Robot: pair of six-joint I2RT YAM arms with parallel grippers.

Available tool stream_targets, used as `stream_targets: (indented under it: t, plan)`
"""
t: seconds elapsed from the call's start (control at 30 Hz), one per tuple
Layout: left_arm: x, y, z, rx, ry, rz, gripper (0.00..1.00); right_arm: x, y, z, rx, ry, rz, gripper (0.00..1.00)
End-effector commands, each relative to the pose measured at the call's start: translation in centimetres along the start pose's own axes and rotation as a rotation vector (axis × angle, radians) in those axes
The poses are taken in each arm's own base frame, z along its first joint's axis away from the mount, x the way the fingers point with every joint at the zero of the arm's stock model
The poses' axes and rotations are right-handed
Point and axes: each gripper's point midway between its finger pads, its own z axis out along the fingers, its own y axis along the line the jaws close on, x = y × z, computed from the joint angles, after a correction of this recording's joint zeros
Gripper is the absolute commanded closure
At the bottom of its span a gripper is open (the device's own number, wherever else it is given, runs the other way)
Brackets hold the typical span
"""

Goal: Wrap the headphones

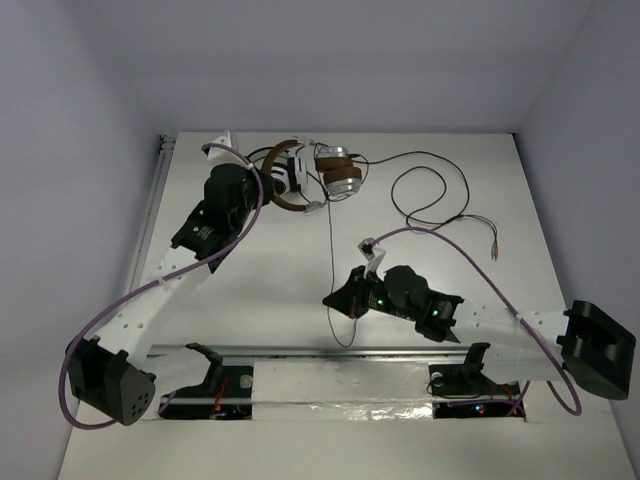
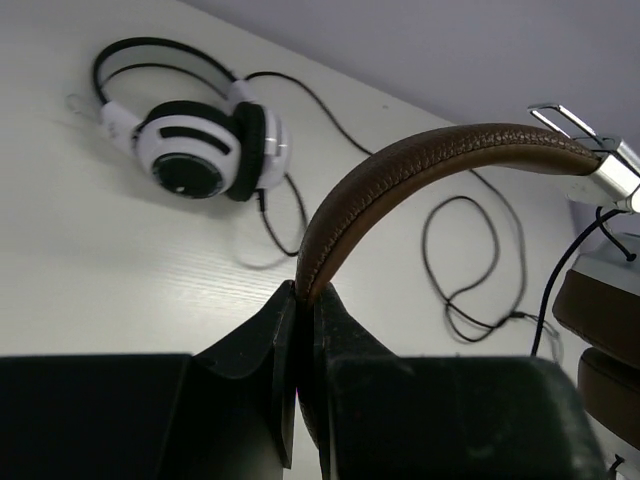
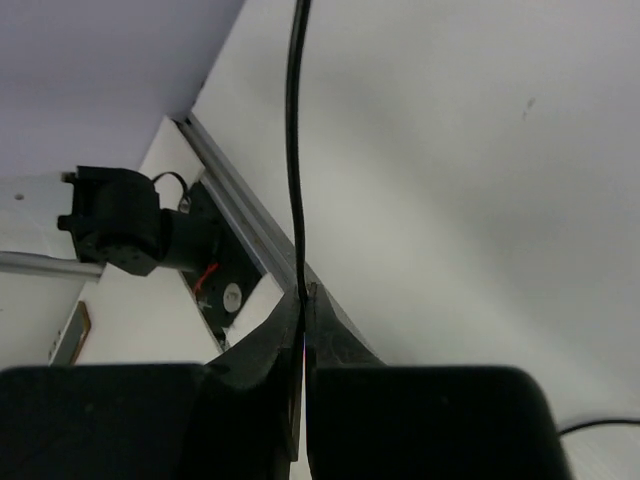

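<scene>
The headphones (image 1: pixel 338 175) hang in the air over the back of the table, with a brown headband (image 1: pixel 287 203) and brown-and-silver ear cups. My left gripper (image 1: pixel 268 188) is shut on the headband (image 2: pixel 430 160), the band's middle pinched between the fingertips of the left gripper (image 2: pixel 305 295). The ear cups (image 2: pixel 600 300) hang at the right of the left wrist view. The thin dark cable (image 1: pixel 331 250) runs straight from the headphones toward the near edge. My right gripper (image 1: pixel 332 300) is shut on this cable (image 3: pixel 293 150), which runs up from the tips of the right gripper (image 3: pixel 303 292).
White-and-black headphones (image 2: pixel 200 150) lie right behind the brown ones (image 1: pixel 291 172). Their black cable (image 1: pixel 430 185) loops over the back right of the table. A metal rail (image 1: pixel 340 352) and the arm bases line the near edge.
</scene>
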Motion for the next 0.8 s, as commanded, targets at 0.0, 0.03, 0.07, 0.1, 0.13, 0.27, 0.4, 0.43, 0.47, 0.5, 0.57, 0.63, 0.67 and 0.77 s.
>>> stream_targets:
  t: [0.0,0.03,0.07,0.1,0.13,0.27,0.4,0.43,0.47,0.5,0.57,0.63,0.67,0.77]
  plan:
    - [-2.4,0.9,-0.1,-0.072,-0.152,-0.028,1.00,0.6,0.4,-1.3,0.076,0.085,-0.028,1.00]
    - [-1.9,1.3,-0.1,-0.094,-0.149,-0.015,1.00,0.1,1.1,-1.9,0.060,0.084,-0.029,1.00]
    - [-1.0,1.9,0.0,-0.122,-0.138,0.006,1.00,-0.7,2.1,-2.2,0.046,0.080,-0.031,1.00]
    - [-0.9,3.0,-0.3,-0.195,-0.167,0.037,1.00,-0.2,1.8,-2.8,0.069,0.119,-0.037,1.00]
    - [0.6,2.7,-0.7,-0.209,-0.140,0.077,1.00,-0.8,2.5,-3.3,0.062,0.111,-0.042,1.00]
    - [3.7,4.2,-1.2,-0.295,-0.098,0.171,1.00,-2.1,2.7,-4.7,0.130,0.133,-0.081,1.00]
    - [7.5,5.3,-1.9,-0.347,-0.019,0.271,1.00,-2.7,2.9,-5.9,0.179,0.187,-0.139,1.00]
    - [8.4,5.4,-1.9,-0.351,0.006,0.298,1.00,-3.6,3.7,-6.1,0.171,0.180,-0.148,1.00]
    - [9.0,5.4,-2.2,-0.357,0.021,0.310,1.00,-3.8,3.8,-6.3,0.180,0.185,-0.161,1.00]
    - [10.0,5.5,-2.7,-0.365,0.048,0.351,1.00,-3.4,3.1,-6.5,0.215,0.215,-0.179,1.00]
    - [10.7,5.5,-3.1,-0.369,0.073,0.381,1.00,-3.9,3.6,-6.6,0.211,0.219,-0.189,1.00]
    - [11.2,5.6,-3.4,-0.379,0.086,0.391,1.00,-3.2,4.9,-6.4,0.147,0.270,-0.183,1.00]
    - [11.4,5.4,-3.4,-0.369,0.091,0.378,1.00,-3.1,5.7,-6.2,0.109,0.289,-0.179,1.00]
    - [11.6,2.6,-3.0,-0.239,0.106,0.297,1.00,-2.2,5.4,-5.8,0.100,0.317,-0.172,1.00]
